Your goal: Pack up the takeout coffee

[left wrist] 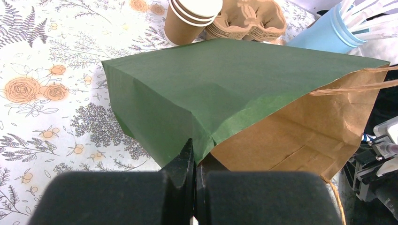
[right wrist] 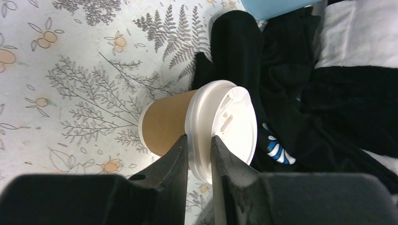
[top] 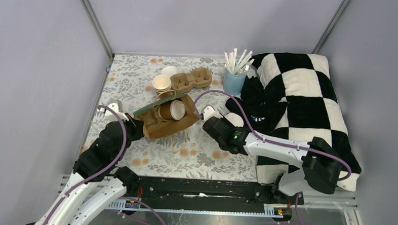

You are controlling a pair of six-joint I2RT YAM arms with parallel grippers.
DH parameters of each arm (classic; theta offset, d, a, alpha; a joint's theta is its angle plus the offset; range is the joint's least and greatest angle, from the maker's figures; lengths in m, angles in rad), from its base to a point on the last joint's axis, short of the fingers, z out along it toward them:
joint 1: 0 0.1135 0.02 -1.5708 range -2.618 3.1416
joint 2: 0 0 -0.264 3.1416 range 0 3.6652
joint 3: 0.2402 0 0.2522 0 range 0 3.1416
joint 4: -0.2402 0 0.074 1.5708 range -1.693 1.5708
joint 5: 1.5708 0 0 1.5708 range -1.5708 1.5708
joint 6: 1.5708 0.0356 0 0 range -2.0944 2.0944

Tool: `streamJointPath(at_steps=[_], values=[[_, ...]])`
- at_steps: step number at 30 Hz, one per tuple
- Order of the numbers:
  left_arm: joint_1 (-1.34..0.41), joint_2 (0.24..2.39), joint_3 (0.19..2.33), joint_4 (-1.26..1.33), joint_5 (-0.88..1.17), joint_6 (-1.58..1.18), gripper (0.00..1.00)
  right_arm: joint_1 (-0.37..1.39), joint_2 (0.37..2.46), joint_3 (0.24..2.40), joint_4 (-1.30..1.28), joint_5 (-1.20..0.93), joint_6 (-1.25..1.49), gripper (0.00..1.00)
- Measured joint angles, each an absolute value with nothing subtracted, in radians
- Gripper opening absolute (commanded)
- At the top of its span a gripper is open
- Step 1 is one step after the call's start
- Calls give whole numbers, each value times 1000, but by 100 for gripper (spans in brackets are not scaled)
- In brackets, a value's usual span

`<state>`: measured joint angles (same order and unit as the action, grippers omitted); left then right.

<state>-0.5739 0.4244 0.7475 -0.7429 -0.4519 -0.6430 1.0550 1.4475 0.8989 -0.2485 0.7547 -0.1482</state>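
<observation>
Your right claw (right wrist: 198, 139) pinches the rim of the white lid on a tan paper cup (right wrist: 164, 124), its jaws narrow around that rim. The cup is upright with its lid facing up, near the black-and-white checkered blanket (top: 309, 92) at the right of the floral surface (top: 133, 74); whether the cup touches the surface cannot be told. Your left claw (left wrist: 193, 154) is pressed tight on the edge of the green-and-brown paper bag (left wrist: 225, 93), which stands upright with its mouth gaping upward. A second cup (top: 172, 111) lies in the bag, white top facing right. Beyond the bag stand a stack of open cups (top: 161, 84), a pulp carrier (top: 191, 79) and a blue cup of straws (top: 234, 81).
</observation>
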Motion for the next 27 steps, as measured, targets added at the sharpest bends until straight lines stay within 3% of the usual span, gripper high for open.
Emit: streamJointPath(at_steps=[13, 16, 23, 27], values=[[-574, 427, 748, -741, -430, -614, 0, 1094, 1441, 924, -373, 685, 20, 94], [-574, 427, 747, -741, -421, -609, 0, 1105, 1384, 1000, -487, 643, 59, 99], [-574, 427, 744, -744, -396, -615, 0, 1110, 1143, 1248, -602, 354, 25, 100], [-574, 434, 744, -764, -371, -654, 0, 1112, 1174, 1429, -609, 161, -10, 100]])
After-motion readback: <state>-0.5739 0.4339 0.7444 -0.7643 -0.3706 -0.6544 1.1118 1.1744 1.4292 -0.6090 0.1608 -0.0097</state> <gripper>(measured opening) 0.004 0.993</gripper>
